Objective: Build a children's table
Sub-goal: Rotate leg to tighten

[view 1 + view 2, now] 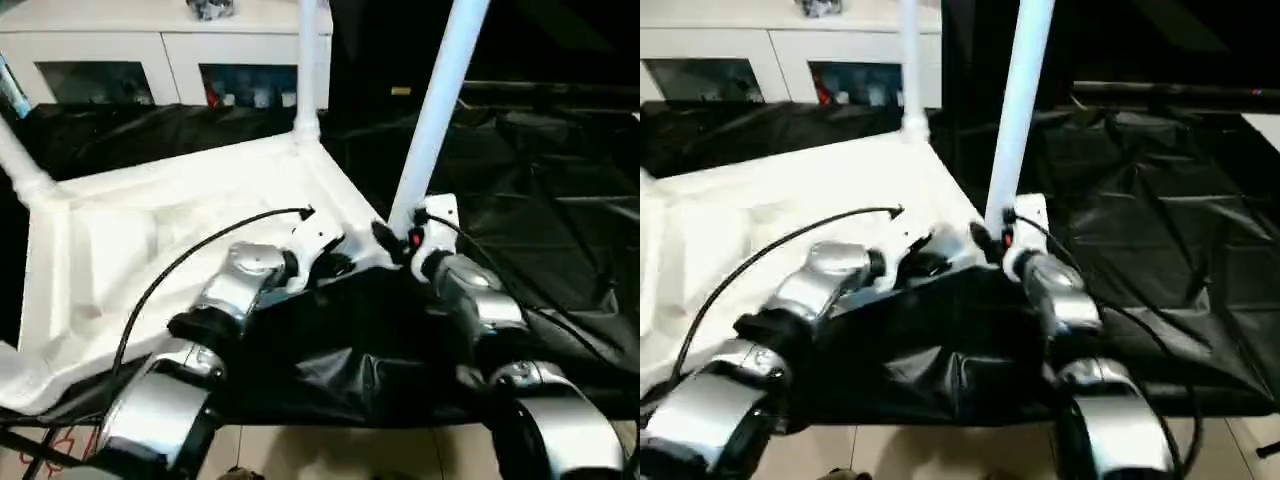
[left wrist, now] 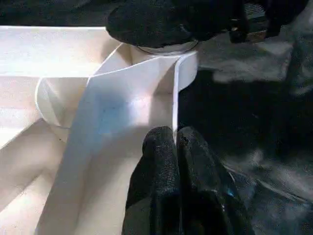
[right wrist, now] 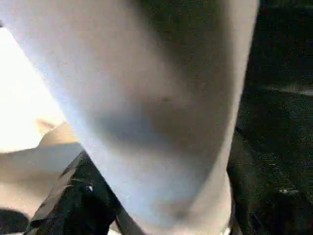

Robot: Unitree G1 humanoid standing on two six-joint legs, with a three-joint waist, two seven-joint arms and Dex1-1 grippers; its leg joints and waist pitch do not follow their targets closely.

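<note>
The children's table lies upside down on black cloth, its white tabletop showing the ribbed underside. A white leg rises from the near right corner socket. Another leg stands at the far corner, and a third at the left. My right gripper is closed around the base of the near right leg, which looms close in the right wrist view. Just left of that corner, my left gripper pinches the tabletop's thin rim wall. Above it, the right gripper's fingers wrap the leg's foot.
A white cabinet with glass doors stands behind the tabletop. Black cloth spreads to the right and folds over the near edge. Black cables arc over my left forearm. Pale floor shows below the cloth.
</note>
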